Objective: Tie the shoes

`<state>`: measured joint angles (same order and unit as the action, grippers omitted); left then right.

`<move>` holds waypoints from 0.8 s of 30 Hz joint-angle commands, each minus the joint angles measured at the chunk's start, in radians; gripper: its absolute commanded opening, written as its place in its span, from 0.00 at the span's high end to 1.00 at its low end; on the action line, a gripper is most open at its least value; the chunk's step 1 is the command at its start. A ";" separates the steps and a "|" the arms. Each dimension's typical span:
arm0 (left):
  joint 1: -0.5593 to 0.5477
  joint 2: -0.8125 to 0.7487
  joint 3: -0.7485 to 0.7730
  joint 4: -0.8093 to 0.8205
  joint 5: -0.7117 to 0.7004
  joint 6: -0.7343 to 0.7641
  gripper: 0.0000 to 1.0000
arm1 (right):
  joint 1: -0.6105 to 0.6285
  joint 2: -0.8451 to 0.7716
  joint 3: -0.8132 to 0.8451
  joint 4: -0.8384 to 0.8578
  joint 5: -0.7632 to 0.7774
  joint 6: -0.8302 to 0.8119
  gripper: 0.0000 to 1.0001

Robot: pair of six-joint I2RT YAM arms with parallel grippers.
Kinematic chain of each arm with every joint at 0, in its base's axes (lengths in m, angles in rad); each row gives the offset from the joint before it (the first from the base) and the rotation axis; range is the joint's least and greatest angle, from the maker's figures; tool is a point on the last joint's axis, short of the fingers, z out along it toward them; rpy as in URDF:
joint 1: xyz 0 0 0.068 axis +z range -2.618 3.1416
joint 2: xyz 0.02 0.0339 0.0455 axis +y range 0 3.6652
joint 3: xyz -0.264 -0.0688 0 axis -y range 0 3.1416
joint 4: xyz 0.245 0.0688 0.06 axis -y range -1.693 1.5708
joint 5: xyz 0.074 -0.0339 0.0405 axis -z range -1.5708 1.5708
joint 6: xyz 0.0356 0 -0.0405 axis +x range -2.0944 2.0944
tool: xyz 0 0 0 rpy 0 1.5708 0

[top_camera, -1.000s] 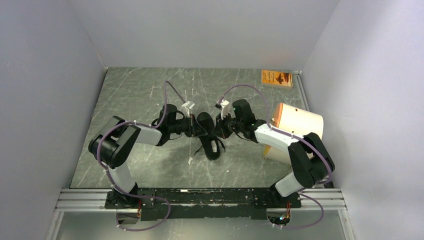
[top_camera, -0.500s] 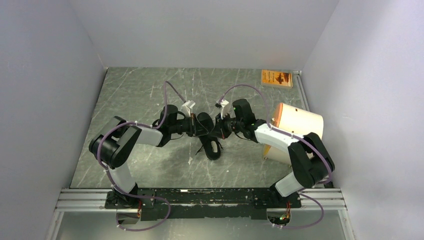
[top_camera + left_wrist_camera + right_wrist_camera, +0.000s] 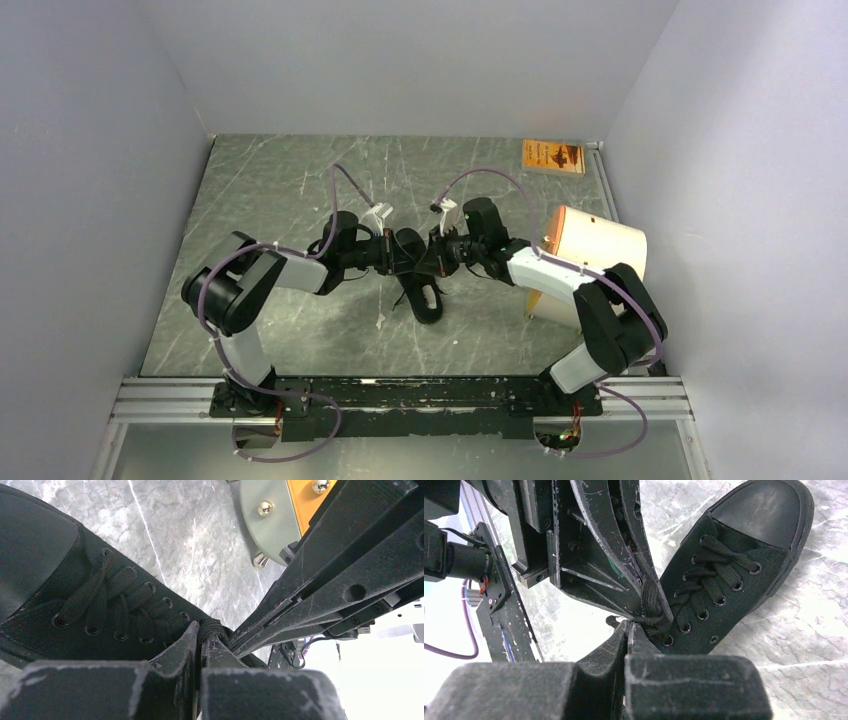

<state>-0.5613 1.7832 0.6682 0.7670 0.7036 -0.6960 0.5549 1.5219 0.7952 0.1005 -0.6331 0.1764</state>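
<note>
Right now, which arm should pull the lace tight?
Left, probably: the left gripper visibly pinches the lace at the shoe and has free table beside it; the cream cylinder crowds the right arm.

We see shoe (image 3: pixel 47 555), toe at upper left; left gripper (image 3: pixel 201 636), lower centre, jaws pressed together on laces (image 3: pixel 116 606); right gripper (image 3: pixel 239 638) slants in from upper right, tips at same lace bundle; marbled table (image 3: pixel 200 545) behind.

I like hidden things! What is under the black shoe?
The slim black canvas shoe rests on the grey marbled tabletop. Only tabletop shows around it; anything beneath its sole is covered. The left gripper and right gripper pinch its black laces above.
</note>
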 commanded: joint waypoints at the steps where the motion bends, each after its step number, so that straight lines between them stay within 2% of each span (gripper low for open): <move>1: -0.020 0.021 -0.009 0.068 0.019 0.003 0.95 | 0.012 0.015 0.055 0.075 -0.037 0.050 1.00; 4: -0.022 0.040 -0.015 0.110 0.035 -0.018 0.95 | 0.016 0.028 0.059 0.069 -0.040 0.062 0.95; 7: -0.022 0.058 -0.026 0.173 0.051 -0.051 0.95 | 0.016 0.028 0.058 0.034 -0.033 0.061 0.80; 11: -0.022 0.067 -0.035 0.166 0.051 -0.045 0.95 | 0.015 -0.013 0.064 -0.050 -0.014 0.038 0.65; 14: -0.022 0.068 -0.042 0.153 0.050 -0.033 0.95 | 0.005 -0.090 0.048 -0.088 0.023 0.026 0.57; 21: -0.018 0.046 -0.054 0.135 0.037 -0.016 0.95 | -0.077 -0.152 0.019 -0.205 0.159 -0.019 0.54; 24: -0.017 0.036 -0.058 0.135 0.037 -0.014 0.95 | -0.082 -0.092 0.055 -0.213 0.151 -0.048 0.63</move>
<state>-0.5709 1.8435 0.6262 0.8757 0.7193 -0.7364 0.4881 1.3716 0.8310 -0.0479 -0.5327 0.1772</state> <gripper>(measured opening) 0.057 0.431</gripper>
